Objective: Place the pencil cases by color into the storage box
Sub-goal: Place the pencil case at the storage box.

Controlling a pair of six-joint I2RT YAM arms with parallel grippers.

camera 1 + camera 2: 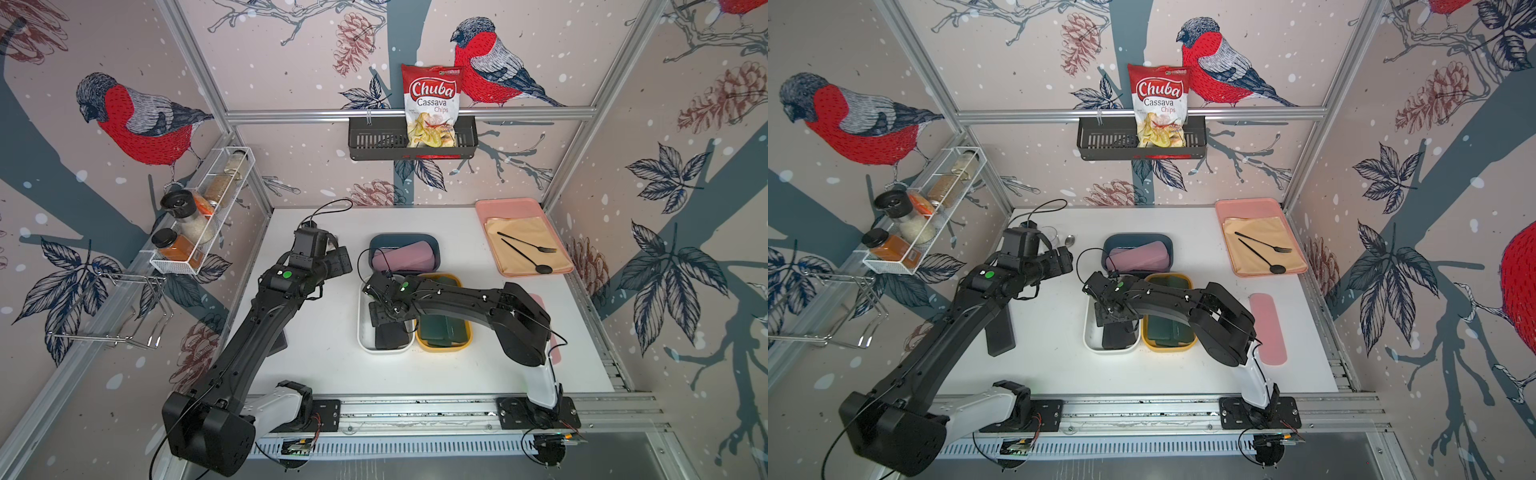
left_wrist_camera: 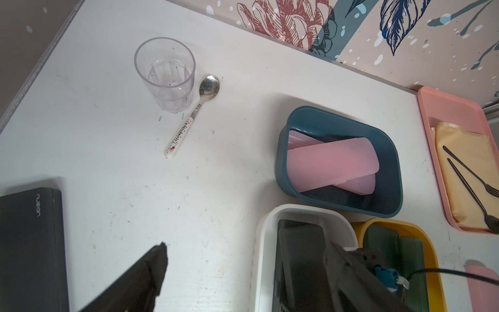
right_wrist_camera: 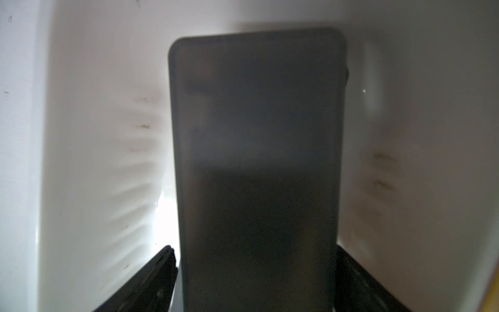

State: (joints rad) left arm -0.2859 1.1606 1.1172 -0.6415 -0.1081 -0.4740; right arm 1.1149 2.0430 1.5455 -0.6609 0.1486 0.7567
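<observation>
Three storage box tubs stand mid-table. The blue tub (image 1: 376, 242) holds pink pencil cases (image 1: 405, 255), the yellow tub (image 1: 468, 332) dark green ones (image 1: 442, 332). My right gripper (image 3: 253, 250) reaches down into the white tub (image 1: 362, 332), open, with a black case (image 3: 256, 135) standing between its fingers and a thin gap at one finger. Another black case (image 1: 998, 332) lies on the table under my left arm. A pink case (image 1: 1266, 328) lies at the right. My left gripper (image 2: 247, 248) hovers open over bare table, left of the tubs.
A pink tray (image 1: 484, 208) with a tan cloth, black fork and spoon sits at the back right. A clear glass (image 2: 164, 73) and a small spoon (image 2: 194, 113) stand at the back left. A spice rack (image 1: 199, 232) hangs on the left wall.
</observation>
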